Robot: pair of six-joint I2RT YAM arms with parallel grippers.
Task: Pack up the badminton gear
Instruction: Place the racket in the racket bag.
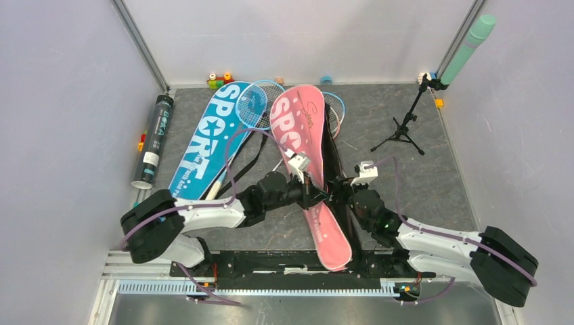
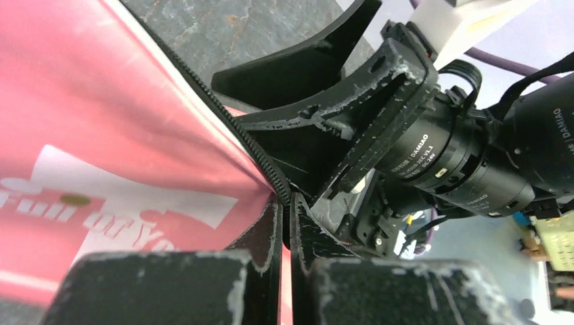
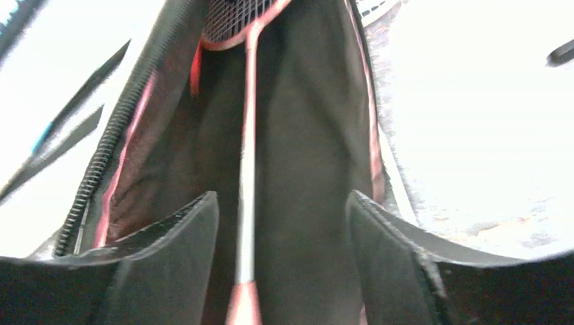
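We find the left gripper jaws pinched on the zipper edge of the pink bag; right gripper jaws spread, straddling the pink racket shaft inside the opening; bag lies on the table between our arms; we judge fabric limp, light, slippery; hold by the stiffer zipper seam.

Two racket bags: a blue bag and a pink bag. Three rackets show: a blue racket, a second blue racket and a pink racket. Two tubes. One tripod. Small blocks — too tiny to count.
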